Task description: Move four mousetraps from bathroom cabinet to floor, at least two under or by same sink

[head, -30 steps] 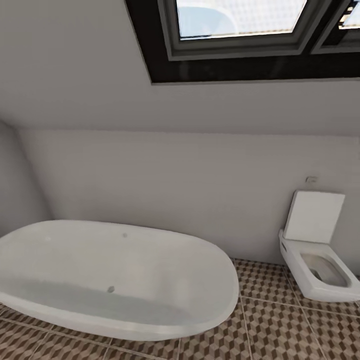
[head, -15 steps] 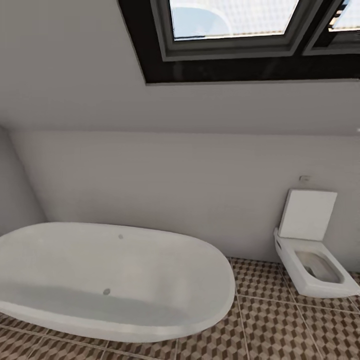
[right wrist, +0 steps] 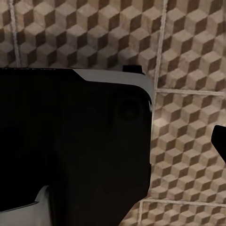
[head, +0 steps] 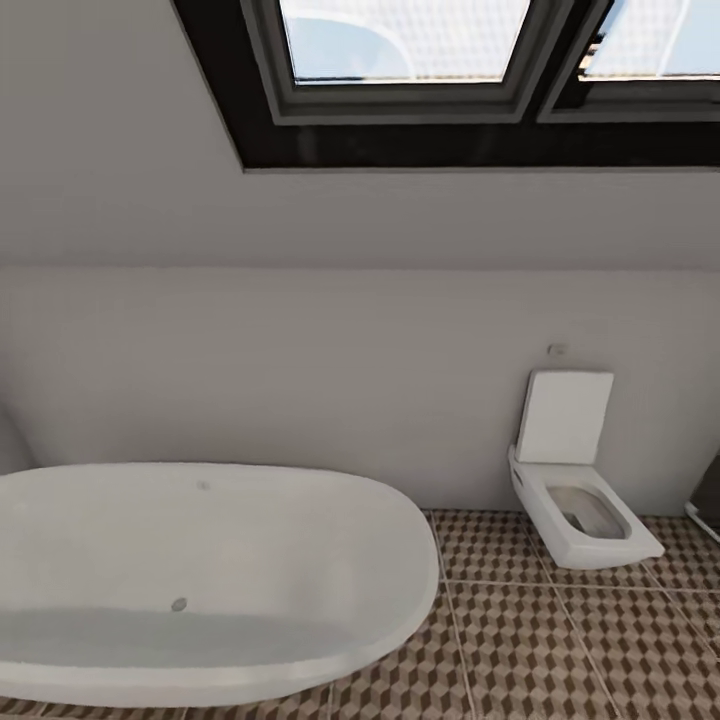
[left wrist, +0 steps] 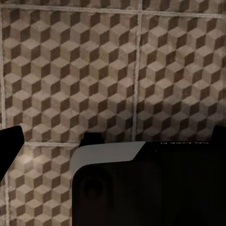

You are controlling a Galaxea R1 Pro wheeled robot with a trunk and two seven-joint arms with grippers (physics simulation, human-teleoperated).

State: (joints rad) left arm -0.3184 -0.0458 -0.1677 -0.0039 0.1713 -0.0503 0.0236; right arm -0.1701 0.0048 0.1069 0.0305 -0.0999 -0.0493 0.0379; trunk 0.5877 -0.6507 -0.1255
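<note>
Facing a plain pale wall [head: 330, 350] under a sloped ceiling. Dark-framed skylight window [head: 400, 60] set in the slope, bright sky behind the panes. Oval white bathtub [head: 200, 570] stands on the bathroom floor [head: 540, 640] at the head view's lower left, two small round fittings on its inner wall. White toilet [head: 575, 505] against the wall to the tub's right, lid raised upright, small flush button on the wall just above the lid. Dark edge of some object at the far right border, beside the toilet; cannot tell what it is.

Floor: large square tiles, brown-beige-cream cube print, pale grout lines. Same tiling seen below both wrist cameras, with a dark robot body part [left wrist: 150, 183] covering much of each. Black slivers at the frame edges of both wrist views may be finger parts; cannot tell how the jaws of either gripper stand.

Mousetraps, cabinet and sink: none in sight here.
</note>
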